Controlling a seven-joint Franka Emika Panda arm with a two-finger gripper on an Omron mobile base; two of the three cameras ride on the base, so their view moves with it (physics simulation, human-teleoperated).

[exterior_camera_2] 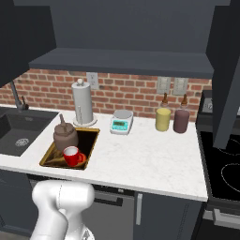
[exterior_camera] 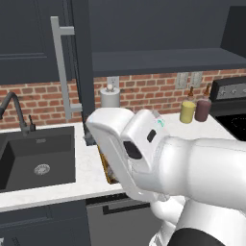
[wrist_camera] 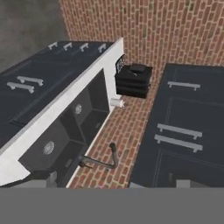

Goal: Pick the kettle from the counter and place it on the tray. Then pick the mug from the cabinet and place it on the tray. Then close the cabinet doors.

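Counter [exterior_camera_2: 154, 159]: bare white stretch ran from the tray's right side to the stove edge.
Tray [exterior_camera_2: 92, 139]: sat near the counter's front edge, just right of the sink [exterior_camera_2: 18, 133].
Kettle [exterior_camera_2: 64, 136]: upright on the tray's back half.
Mug [exterior_camera_2: 72, 156]: on the tray's front, just before the kettle.
Cabinet doors [exterior_camera: 38, 43]: left door stood open, its edge facing out, above the sink [exterior_camera: 41, 153].
Gripper [wrist_camera: 116, 183]: fingers wide apart, nothing between them, rolled sideways toward the sink end, away from the tray.
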